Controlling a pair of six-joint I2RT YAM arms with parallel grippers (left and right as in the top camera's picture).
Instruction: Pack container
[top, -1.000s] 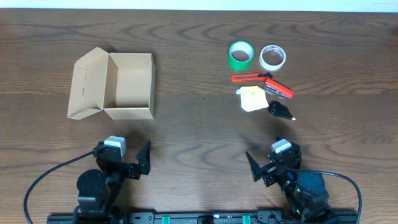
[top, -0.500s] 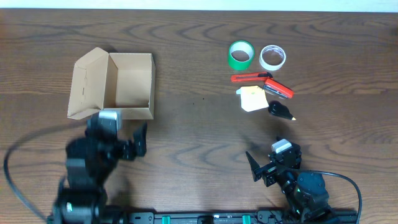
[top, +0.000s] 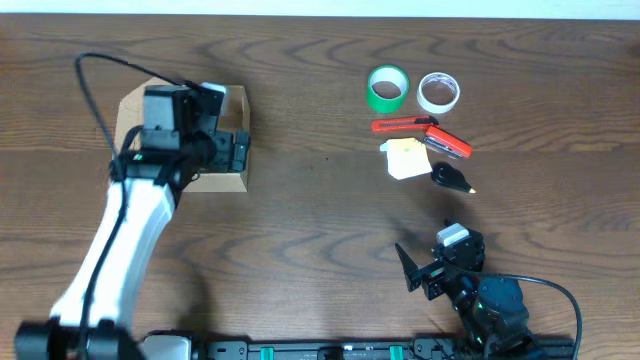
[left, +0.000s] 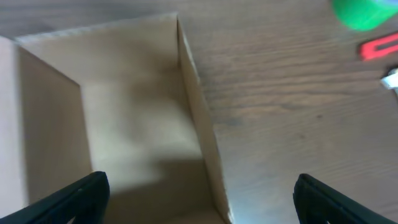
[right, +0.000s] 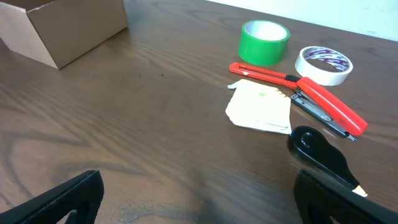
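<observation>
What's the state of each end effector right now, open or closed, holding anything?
Left end effector: open, holding nothing, over the container.
Right end effector: open, holding nothing.

**One arm out, one arm tucked in**

The left arm (top: 130, 215) reaches from the lower left of the overhead frame to the upper left, its white part stretched long. The left jaws point down and stand wide apart. The right arm (top: 480, 300) sits folded at the lower right. The right jaws are wide apart too.
</observation>
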